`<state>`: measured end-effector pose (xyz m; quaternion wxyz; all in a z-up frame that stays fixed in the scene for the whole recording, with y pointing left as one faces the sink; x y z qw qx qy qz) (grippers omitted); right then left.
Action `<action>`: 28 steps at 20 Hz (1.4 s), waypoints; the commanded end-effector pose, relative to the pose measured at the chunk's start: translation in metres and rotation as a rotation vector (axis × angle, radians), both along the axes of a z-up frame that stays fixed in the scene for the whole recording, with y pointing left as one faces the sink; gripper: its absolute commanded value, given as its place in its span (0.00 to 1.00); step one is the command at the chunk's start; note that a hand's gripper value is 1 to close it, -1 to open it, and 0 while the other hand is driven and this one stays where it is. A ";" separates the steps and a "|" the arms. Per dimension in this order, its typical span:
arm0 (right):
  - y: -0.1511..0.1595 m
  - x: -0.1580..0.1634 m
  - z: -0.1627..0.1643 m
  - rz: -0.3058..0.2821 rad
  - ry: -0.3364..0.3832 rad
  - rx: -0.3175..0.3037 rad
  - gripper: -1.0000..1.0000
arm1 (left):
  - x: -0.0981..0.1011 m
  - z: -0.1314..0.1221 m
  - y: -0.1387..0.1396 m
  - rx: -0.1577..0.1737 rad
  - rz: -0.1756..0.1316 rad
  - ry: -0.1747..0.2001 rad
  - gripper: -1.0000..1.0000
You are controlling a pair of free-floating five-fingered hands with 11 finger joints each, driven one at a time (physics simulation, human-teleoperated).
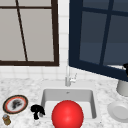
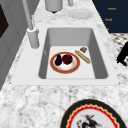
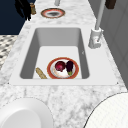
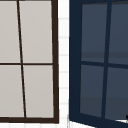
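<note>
front view: the left hand (image 1: pixel 37 110) is hovering with curled fingers gripping nothing, just beside the sink (image 1: pixel 45 93) rim, a patterned plate (image 1: pixel 15 104) and small jar (image 1: pixel 6 119) lying out past its fingers. the right hand (image 1: pixel 125 67) is peeking in at the far edge, fingers i cannot tell. left side view: a red-rimmed plate (image 2: pixel 65 62) is sitting in the basin with two dark fruits, untouched, a breadstick (image 2: pixel 82 56) beside it. right side view: a hand (image 3: pixel 23 8) is hanging near the jar, well apart from that plate.
</note>
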<state>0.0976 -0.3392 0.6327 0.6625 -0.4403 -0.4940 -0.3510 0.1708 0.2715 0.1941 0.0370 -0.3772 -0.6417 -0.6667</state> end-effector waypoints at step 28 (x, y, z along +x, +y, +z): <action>0.209 -0.193 -0.077 -0.249 -0.263 -0.283 1.00 | 0.000 0.000 0.000 0.000 0.000 0.000 0.50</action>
